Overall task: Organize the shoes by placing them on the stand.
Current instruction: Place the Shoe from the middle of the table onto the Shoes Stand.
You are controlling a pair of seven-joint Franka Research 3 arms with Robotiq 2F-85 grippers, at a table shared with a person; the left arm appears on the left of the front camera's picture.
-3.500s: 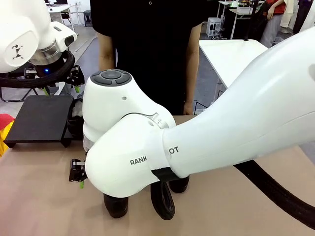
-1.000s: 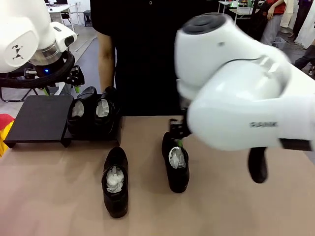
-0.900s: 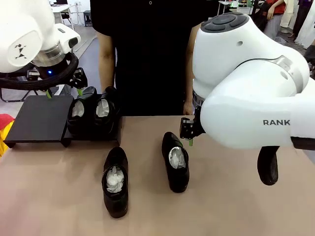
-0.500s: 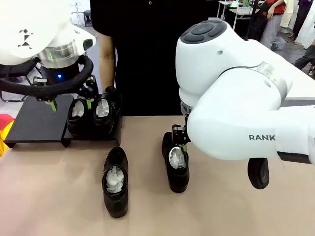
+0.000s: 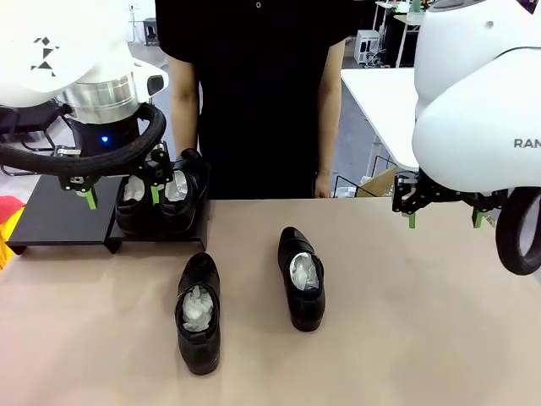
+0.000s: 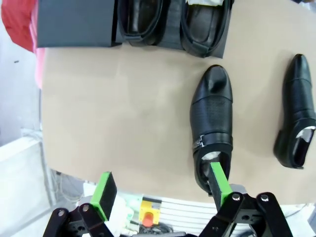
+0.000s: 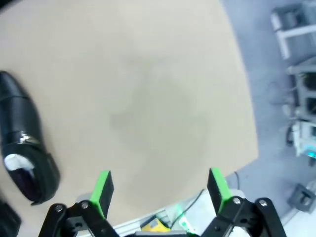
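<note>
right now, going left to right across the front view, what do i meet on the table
stand, bare left panel → two shoes on the stand → near table shoe → far table shoe → right pincer, open above the table's right side

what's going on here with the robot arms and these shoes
Two glossy black leather dress shoes stuffed with white paper sit side by side on the right panel of the low matte black stand. Two more shoes lie apart on the tan table. The left pincer hangs open near the shoes on the stand; the right pincer hangs open over bare table. Neither holds anything. A person in black stands behind the table.
</note>
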